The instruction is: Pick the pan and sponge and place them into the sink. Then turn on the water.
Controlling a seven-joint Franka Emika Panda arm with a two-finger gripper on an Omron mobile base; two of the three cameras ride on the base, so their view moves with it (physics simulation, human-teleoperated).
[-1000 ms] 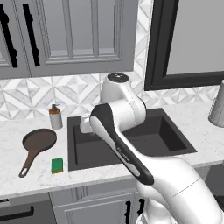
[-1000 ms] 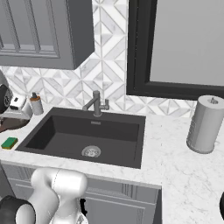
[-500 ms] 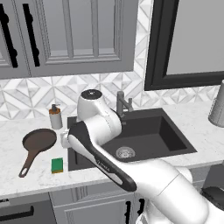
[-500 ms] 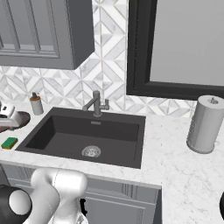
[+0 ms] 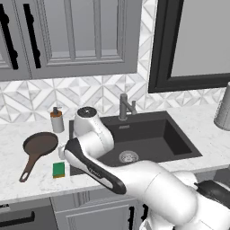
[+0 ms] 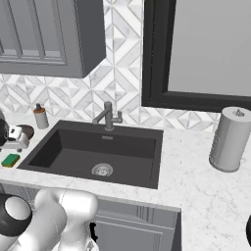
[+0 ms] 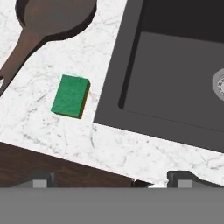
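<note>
Setting: white marble counter (image 5: 27,184) under grey cabinets, black sink (image 5: 148,134) set in it, empty.
Change: over the last second the arm has swung left from above the basin toward the counter's left end, an approach to the first pickup.
Pose: forearm low, gripper (image 6: 14,138) with jaws wide apart, holding nothing, above counter just left of sink.
Items: pan (image 7: 48,19) and sponge (image 7: 70,96) lie untouched left of sink.

Sponge (image 7: 70,96) lies on counter (image 7: 105,144) between pan (image 7: 52,17) and sink (image 7: 175,87).

Base views flank sink (image 5: 148,134); hand view overhead.
</note>
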